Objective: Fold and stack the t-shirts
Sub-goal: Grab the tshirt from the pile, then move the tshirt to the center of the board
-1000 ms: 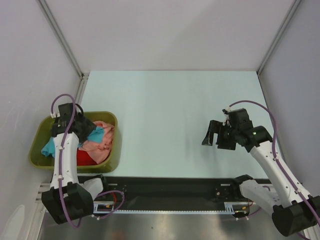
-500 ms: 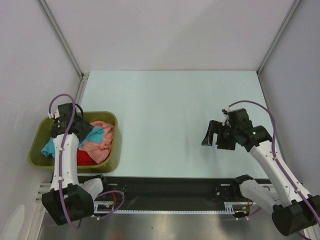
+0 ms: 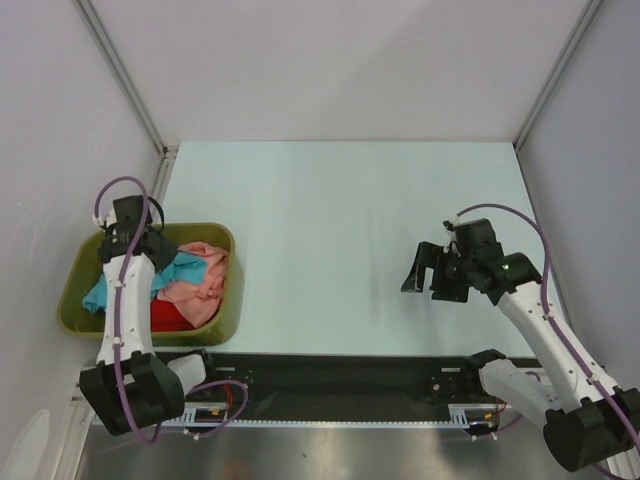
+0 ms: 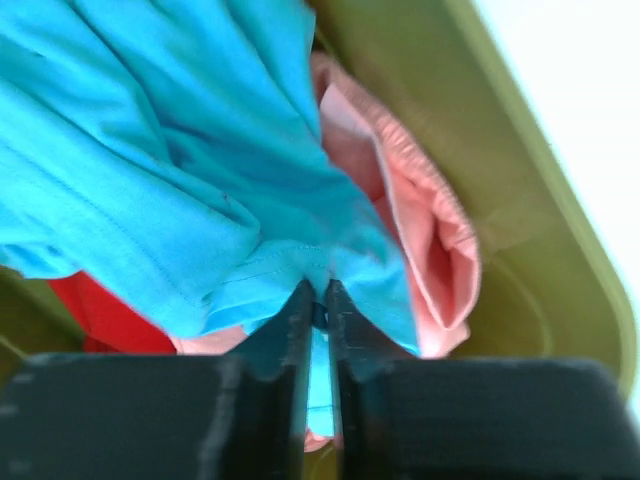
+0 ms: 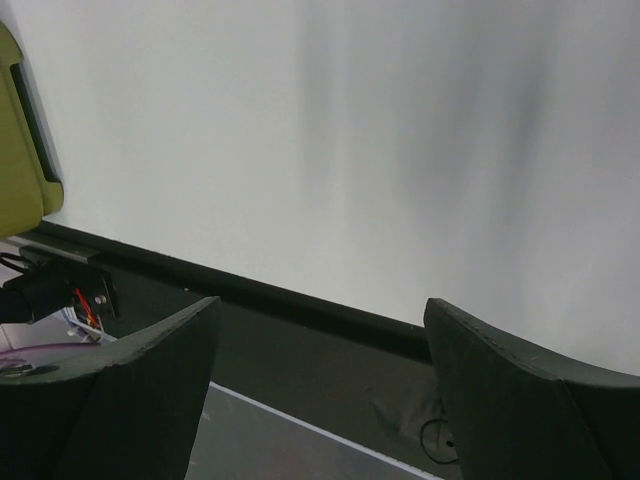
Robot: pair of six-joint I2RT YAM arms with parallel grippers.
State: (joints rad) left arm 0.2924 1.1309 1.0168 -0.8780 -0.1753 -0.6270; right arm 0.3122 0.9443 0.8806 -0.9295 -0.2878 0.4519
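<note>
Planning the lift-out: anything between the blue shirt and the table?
The left gripper is shut on the blue shirt. In the way: the tub wall facing the table, with the pink shirt lying between. Nothing else visible.

The left arm (image 3: 122,320) rises from its base at the near-left corner, runs away from the near edge and bends at the wrist, so the left gripper (image 4: 318,292) angles downward. Its two dark jaws are pressed almost together, pinching a fold of the turquoise-blue t-shirt (image 4: 170,180). The right arm (image 3: 545,325) reaches up and inward from the near-right base with its wrist turned to the left. The right gripper (image 3: 424,274) hangs above the surface, its fingers (image 5: 130,385) spread wide apart.
</note>
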